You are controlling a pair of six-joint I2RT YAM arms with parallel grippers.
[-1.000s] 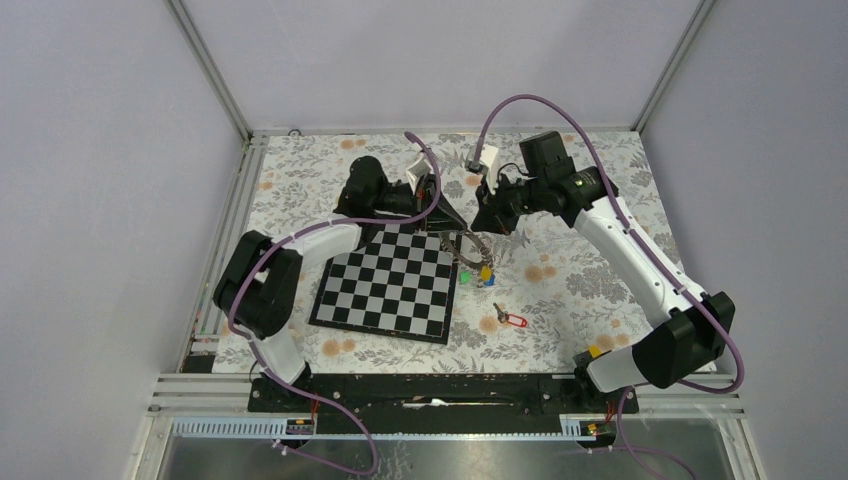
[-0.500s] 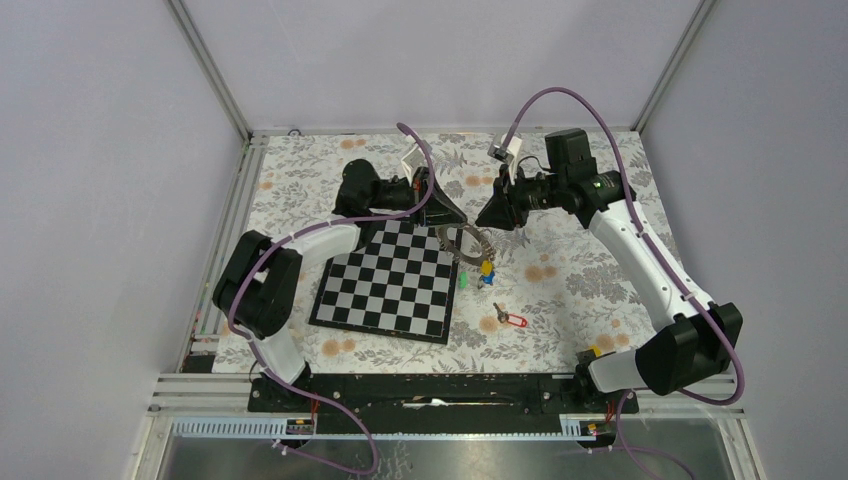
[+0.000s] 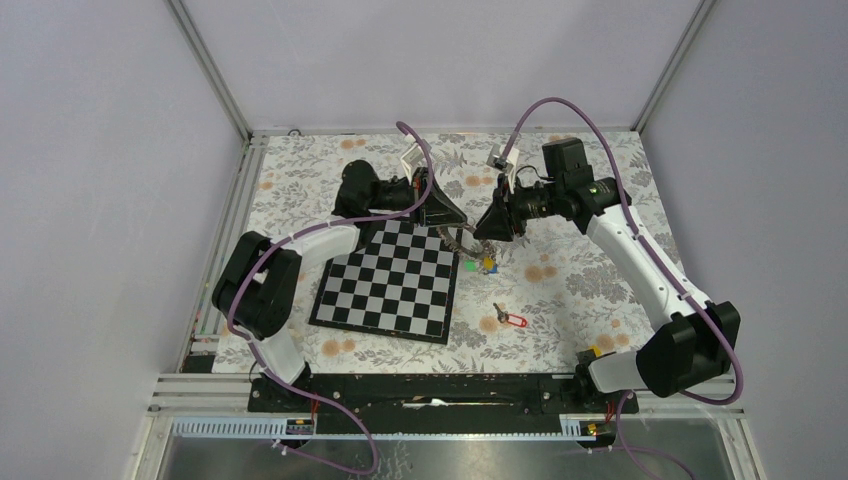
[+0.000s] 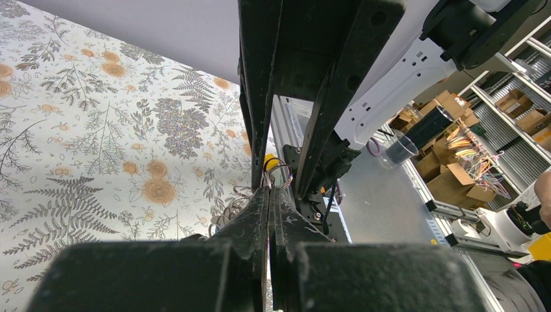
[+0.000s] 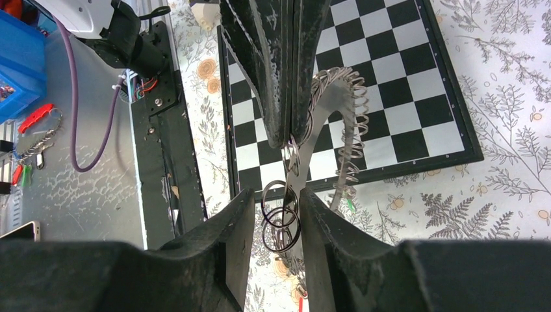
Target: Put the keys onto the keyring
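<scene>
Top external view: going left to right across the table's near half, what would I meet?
Left arm's elbow → chessboard → red-tagged key → right arm's elbow.

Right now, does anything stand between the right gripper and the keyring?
Nothing visible does. The open right gripper sits at the keyring, with only small wire rings inside its jaws; the left gripper holds the keyring.
</scene>
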